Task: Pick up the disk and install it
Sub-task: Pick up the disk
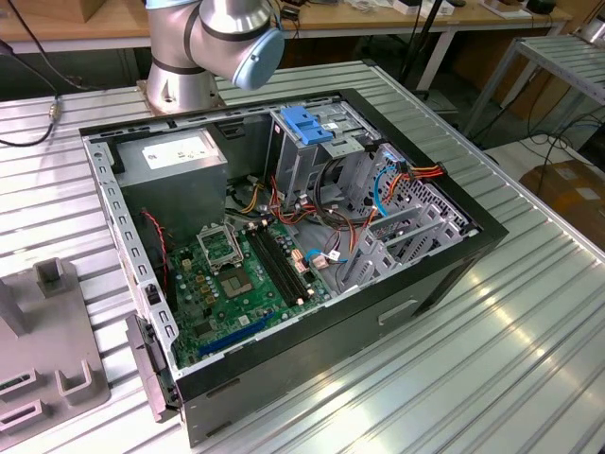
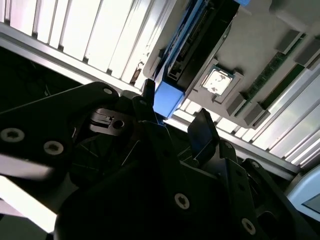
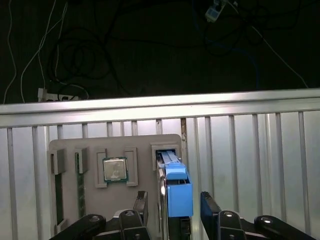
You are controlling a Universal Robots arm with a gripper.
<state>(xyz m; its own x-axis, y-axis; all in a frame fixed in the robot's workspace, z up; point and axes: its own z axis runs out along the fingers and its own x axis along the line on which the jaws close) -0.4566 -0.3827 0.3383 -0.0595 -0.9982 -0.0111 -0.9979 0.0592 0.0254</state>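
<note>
Black gripper [image 3: 174,197], jaws released, straddles the upright blue-framed silver disk [image 3: 179,182]; centre it, then close squarely.

The spread claw [image 3: 174,200] straddles the disk [image 3: 179,186], gaps either side.

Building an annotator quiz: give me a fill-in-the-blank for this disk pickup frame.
1. The disk has a ___ plastic frame.
2. The hand is ___, with one finger on either side of the disk.
3. The disk stands on ___ in the grey holder.
Missing words: blue; open; edge.
</note>
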